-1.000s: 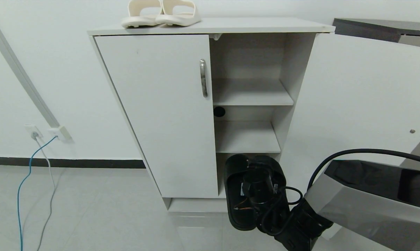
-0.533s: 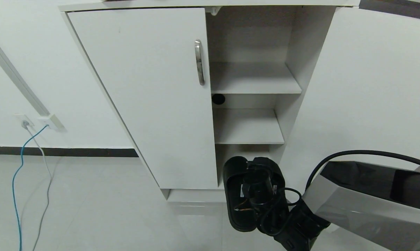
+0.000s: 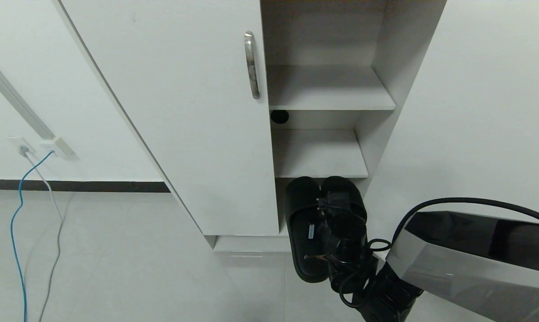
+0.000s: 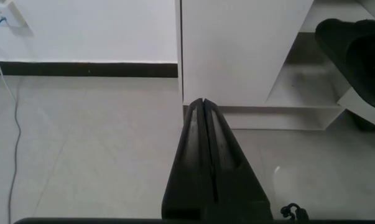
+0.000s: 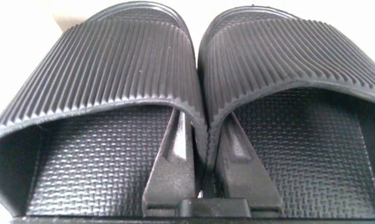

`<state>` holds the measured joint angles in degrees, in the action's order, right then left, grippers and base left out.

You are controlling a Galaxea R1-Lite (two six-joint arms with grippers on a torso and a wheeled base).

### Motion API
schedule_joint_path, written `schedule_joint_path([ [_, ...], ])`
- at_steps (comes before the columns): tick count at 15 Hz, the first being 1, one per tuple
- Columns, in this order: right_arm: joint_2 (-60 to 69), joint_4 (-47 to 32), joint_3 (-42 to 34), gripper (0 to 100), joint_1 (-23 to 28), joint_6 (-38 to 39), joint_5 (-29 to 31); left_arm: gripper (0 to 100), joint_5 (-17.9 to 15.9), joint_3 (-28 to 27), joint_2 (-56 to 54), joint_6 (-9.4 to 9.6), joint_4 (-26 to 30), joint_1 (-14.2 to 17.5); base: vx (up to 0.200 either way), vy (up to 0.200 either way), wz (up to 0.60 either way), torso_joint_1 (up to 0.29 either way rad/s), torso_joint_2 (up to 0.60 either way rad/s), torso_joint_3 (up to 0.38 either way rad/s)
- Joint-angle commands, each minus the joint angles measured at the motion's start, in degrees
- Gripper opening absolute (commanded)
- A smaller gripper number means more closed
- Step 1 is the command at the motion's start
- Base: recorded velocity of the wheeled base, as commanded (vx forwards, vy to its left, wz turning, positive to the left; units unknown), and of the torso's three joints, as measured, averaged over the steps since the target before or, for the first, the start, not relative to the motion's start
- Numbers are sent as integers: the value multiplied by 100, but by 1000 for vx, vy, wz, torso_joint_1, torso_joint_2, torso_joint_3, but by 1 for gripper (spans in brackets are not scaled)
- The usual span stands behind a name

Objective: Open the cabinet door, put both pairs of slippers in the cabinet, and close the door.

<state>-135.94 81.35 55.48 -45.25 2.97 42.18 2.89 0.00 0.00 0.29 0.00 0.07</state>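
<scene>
A pair of black slippers [image 3: 307,223] hangs side by side, toes pointing into the lowest compartment of the white cabinet [image 3: 316,154], just under its second shelf. My right gripper [image 3: 341,226] is shut on them; in the right wrist view its fingers [image 5: 175,155] pinch the two inner side walls together under the ribbed straps [image 5: 122,62]. The cabinet's right door [image 3: 475,112] stands open, and the left door [image 3: 184,112] with its metal handle [image 3: 251,65] is closed. My left gripper [image 4: 203,106] is shut on nothing, low over the floor before the cabinet's plinth, with the black slippers [image 4: 355,46] off to its side.
Two bare shelves [image 3: 325,87] sit above the slippers, with a round hole [image 3: 279,116] in the back panel. A blue cable [image 3: 16,214] and a grey one trail from a wall socket [image 3: 21,146] across the tiled floor on the left.
The head camera has tilted down, so the cabinet top and the cream slippers on it have left the picture. My right gripper has lifted the black slippers slightly in front of the bottom compartment.
</scene>
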Motion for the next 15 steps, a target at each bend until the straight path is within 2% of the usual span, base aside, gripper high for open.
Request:
schedule_joint_path([
  [1, -82, 48, -46, 0, 8, -43, 1, 0, 1, 0, 9, 6, 0, 1, 0, 0, 0, 0, 0, 0],
  [2, -82, 57, -55, 0, 8, -60, 1, 0, 1, 0, 9, 6, 0, 1, 0, 0, 0, 0, 0, 0],
  [13, -56, 48, -46, 0, 16, -60, 1, 0, 10, 0, 9, -12, 0, 1, 200, 0, 0, 0, 1, 0],
  [15, -47, 48, -46, 0, 8, -60, 1, 0, 19, 0, 9, -12, -9, 1, 0, 0, 0, 0, 0, 0],
])
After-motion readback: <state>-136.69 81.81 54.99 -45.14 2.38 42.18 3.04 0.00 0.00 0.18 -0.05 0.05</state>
